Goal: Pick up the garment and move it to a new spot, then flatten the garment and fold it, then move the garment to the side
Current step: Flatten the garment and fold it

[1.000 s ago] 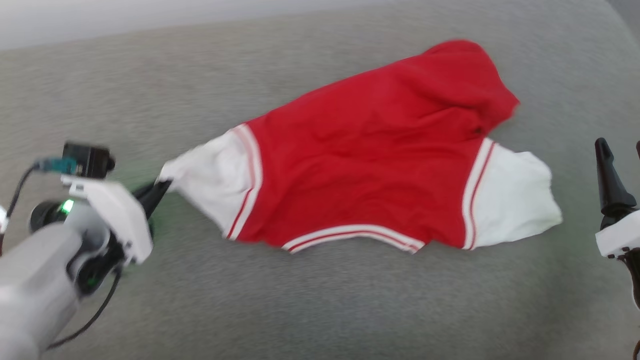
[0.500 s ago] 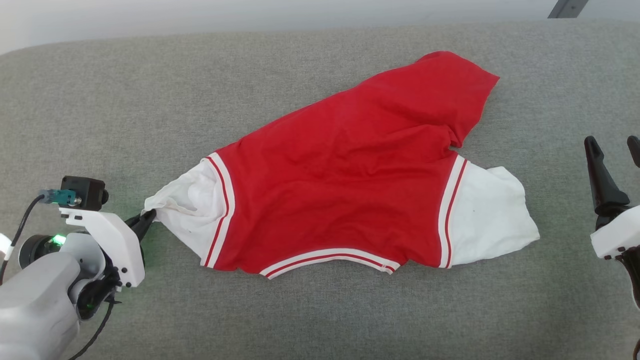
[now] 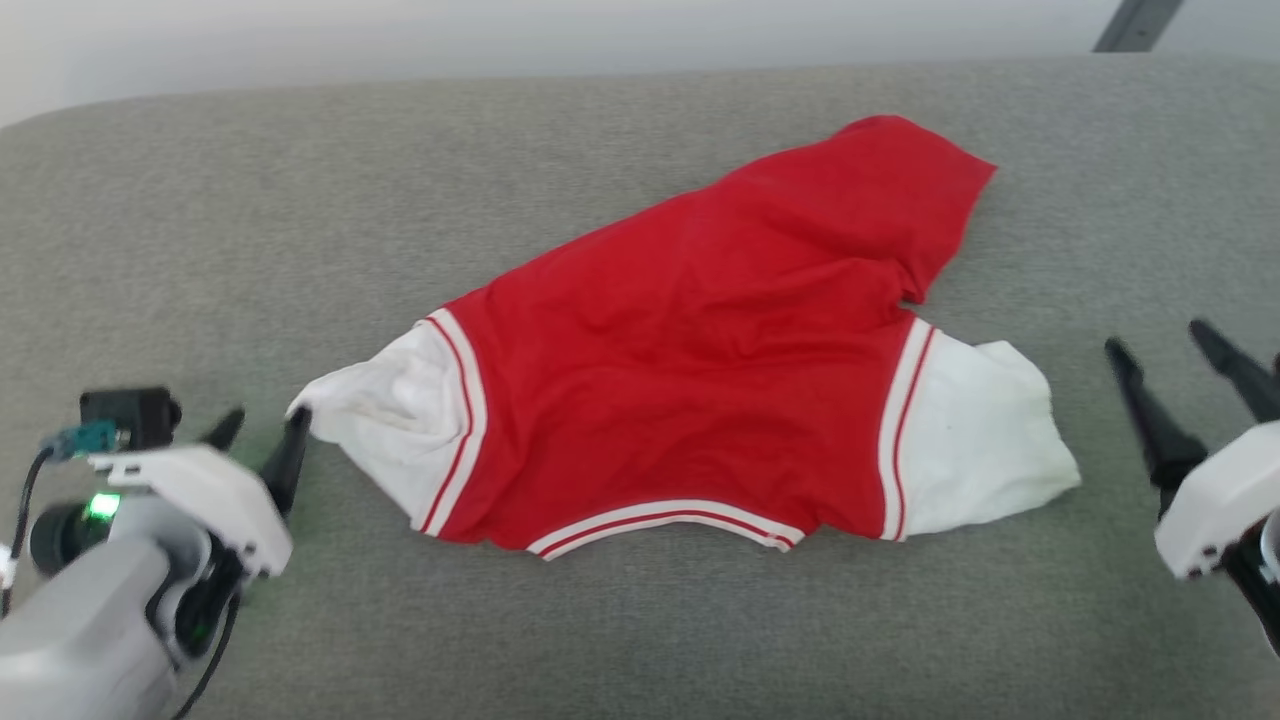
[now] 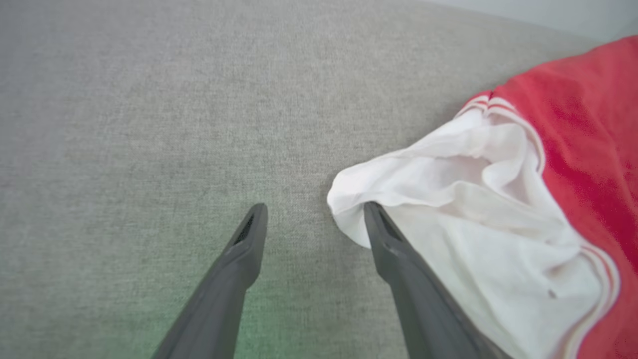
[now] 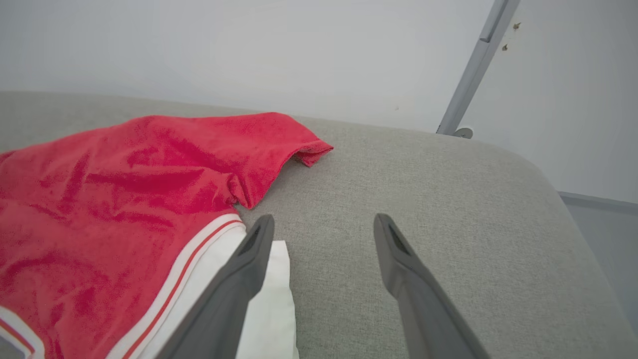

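Garment [image 3: 690,350] lies mid-surface [image 3: 200,230], spread but creased, with the red cloth bunched above the right sleeve. Left gripper [image 3: 265,428]: jaws wide, empty, one finger touching the white left sleeve edge. Right gripper [image 3: 1158,345]: jaws wide, empty, near the other sleeve. Step reads as flattening. Next, you likely pinch the right sleeve and draw outward.

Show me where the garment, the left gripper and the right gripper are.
garment [image 3: 690,370], head view, on its red middle panel.
left gripper [image 3: 267,420], head view, midway between its spread fingertips.
right gripper [image 3: 1158,337], head view, midway between its spread fingertips.
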